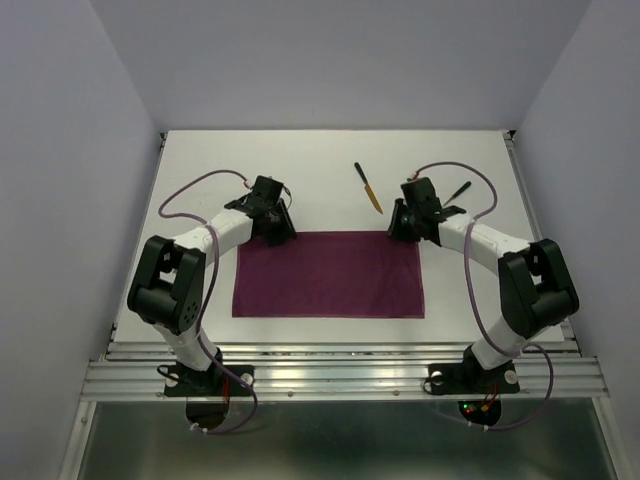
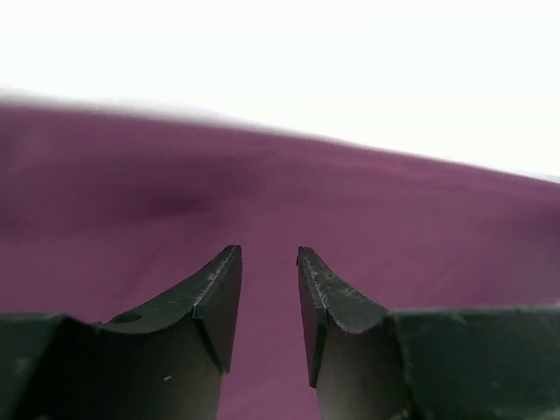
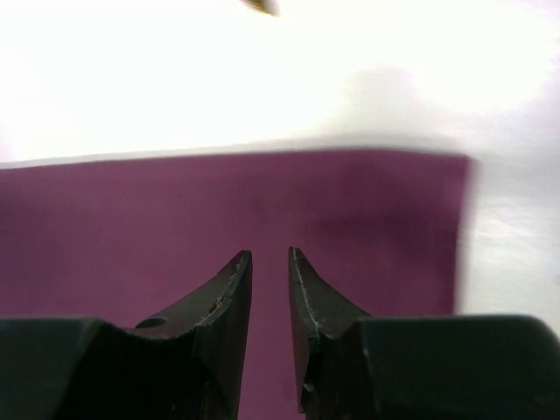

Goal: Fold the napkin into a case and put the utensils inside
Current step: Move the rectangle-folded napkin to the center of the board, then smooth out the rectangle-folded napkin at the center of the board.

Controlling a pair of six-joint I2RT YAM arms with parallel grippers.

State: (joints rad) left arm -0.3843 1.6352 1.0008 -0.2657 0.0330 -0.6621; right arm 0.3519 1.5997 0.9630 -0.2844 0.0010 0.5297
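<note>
While napkin (image 1: 330, 274) lies flat, L+R jaws narrowly parted over far corners, maybe touching.

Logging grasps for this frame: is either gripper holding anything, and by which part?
Nothing is held. The left gripper and the right gripper are over the flat napkin, jaws slightly apart and empty.

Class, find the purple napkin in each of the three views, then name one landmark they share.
Top external: the napkin lies flat at the centre.
Left wrist: the napkin spans the middle and bottom.
Right wrist: the napkin fills the lower half, ending near the right side.
Shared landmark: the white table beyond its far edge.
</note>
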